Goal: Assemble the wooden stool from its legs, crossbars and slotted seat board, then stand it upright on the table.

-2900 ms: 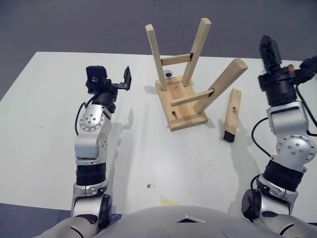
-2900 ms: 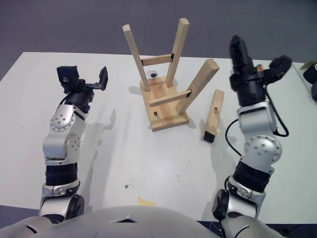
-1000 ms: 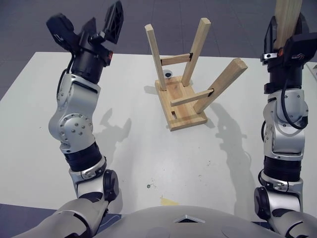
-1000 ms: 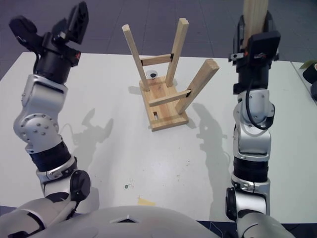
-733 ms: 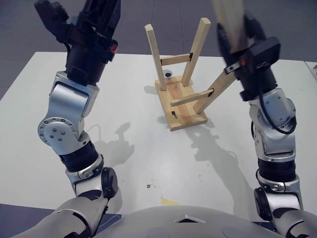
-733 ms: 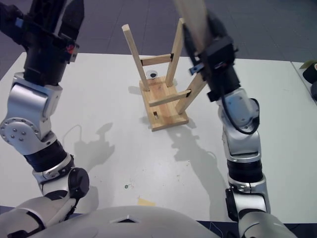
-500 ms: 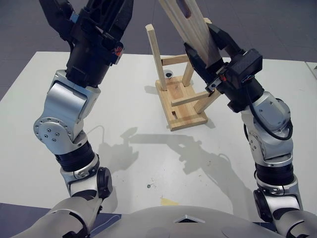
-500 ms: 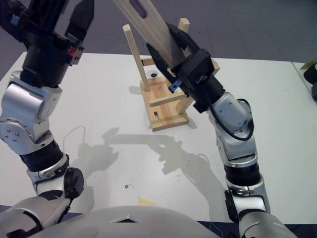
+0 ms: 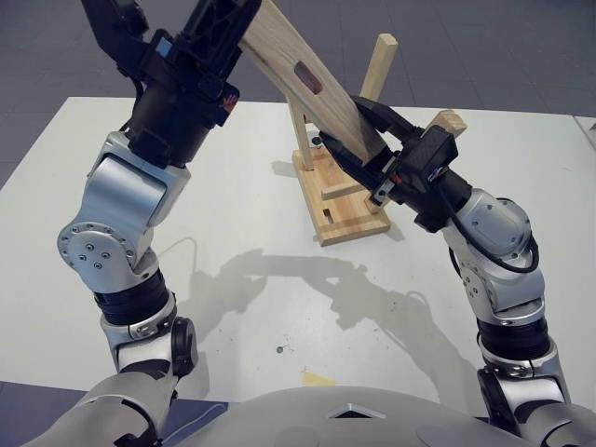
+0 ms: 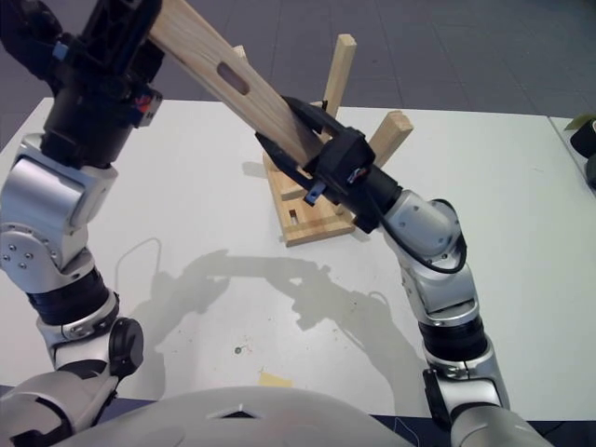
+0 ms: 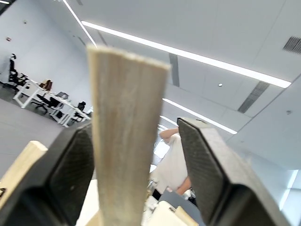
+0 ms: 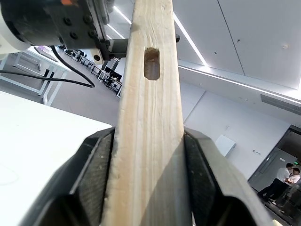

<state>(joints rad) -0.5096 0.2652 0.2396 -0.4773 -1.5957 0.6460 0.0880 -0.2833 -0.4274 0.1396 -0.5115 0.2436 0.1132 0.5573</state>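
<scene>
One yellowish scrap (image 9: 317, 379) and a dark speck (image 9: 278, 350) on the white table (image 9: 242, 307), both well to the near side of the seat board (image 9: 349, 223).

Above the seat board and a little nearer than it, a loose leg (image 9: 326, 101) held in the air at a slant: lower end over the board, upper end high and off to the board's left. Right gripper (image 9: 358, 138) clamped on the lower part, pads pressed flat to both sides of the wood. Left gripper (image 11: 136, 129) straddling the top end with jaws apart, one pad (image 11: 70, 179) seemingly against the wood and a thin gap showing at the other. Oval mortise (image 12: 151, 63) cut in the leg's face, between the two grippers.

Seat board lying flat on the table, underside up. Rising from its far end, an upright leg (image 9: 379, 65); leaning out past its right side, a slanted leg (image 9: 450, 121); low over the board, a crossbar (image 9: 340, 191) running towards the slanted leg. Rest of the joints hidden behind the loose leg and the right gripper.

Beyond the table's far edge, behind the seat board — grey tiled floor (image 9: 484, 47). In the wrist views, a white ceiling with long strip lights (image 11: 188, 54), and desks with chairs (image 11: 33, 94) far off.
</scene>
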